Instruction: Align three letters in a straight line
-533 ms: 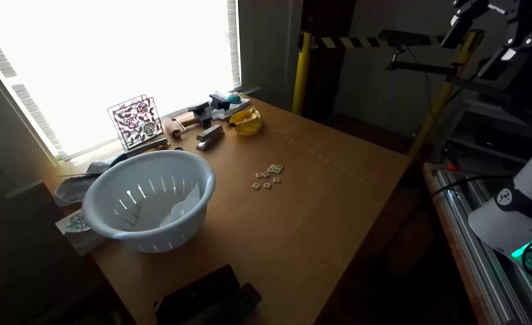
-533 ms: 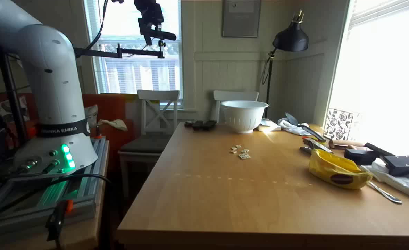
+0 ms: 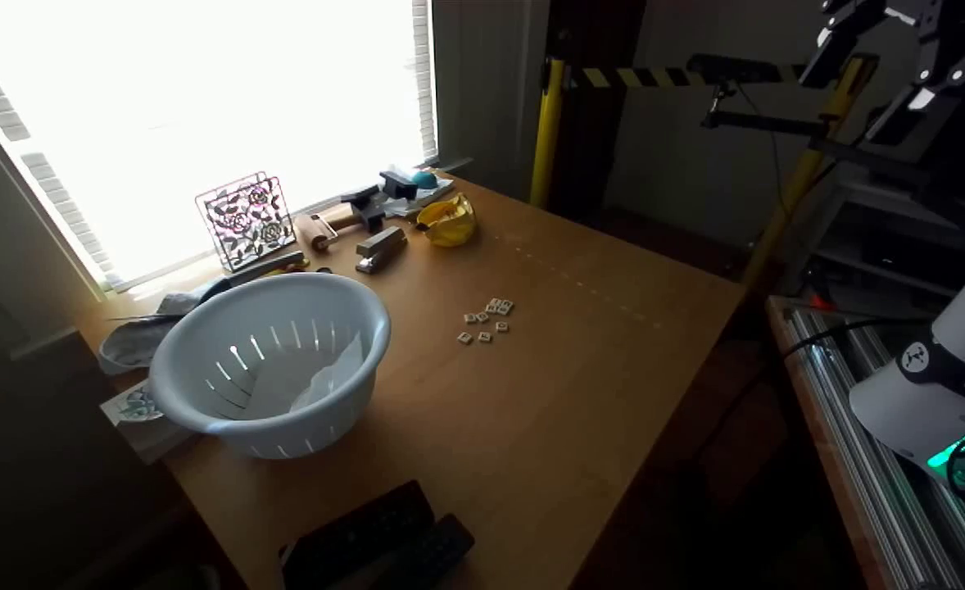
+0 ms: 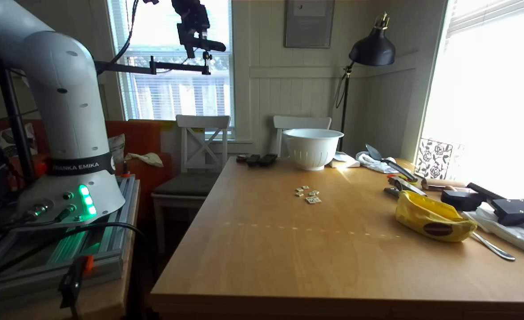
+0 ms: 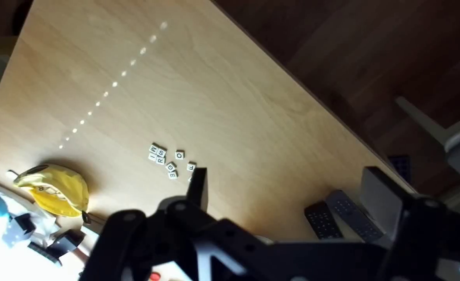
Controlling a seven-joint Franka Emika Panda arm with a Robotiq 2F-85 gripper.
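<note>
Several cream letter tiles [image 5: 170, 167] lay well below the gripper [image 5: 286, 187], its jaws wide; I judged them light, stiff and slick, best pinched by opposite edges

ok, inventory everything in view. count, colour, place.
table: one, light brown, foreground
letter tiles: nine, cream, on the table
windows: two, white, beyond the table
colander: one, white, on the table
pouch: one, yellow, table's window side
stapler: one, grey, near the pouch
cutlery handle: one, silver, by the pouch
rose-patterned rack: one, dark, by a window
cloth: one, white, near the colander
spatula: one, black, near the cloth
remotes: at least two, dark, table's end
clutter: several, mostly dark, window side, some unclear
chairs: two, white, behind the table
lamp: one, black, background
posts: two, yellow, background
arm: one, white, beside the table
jaws: one pair, black, apart, above table height
</note>
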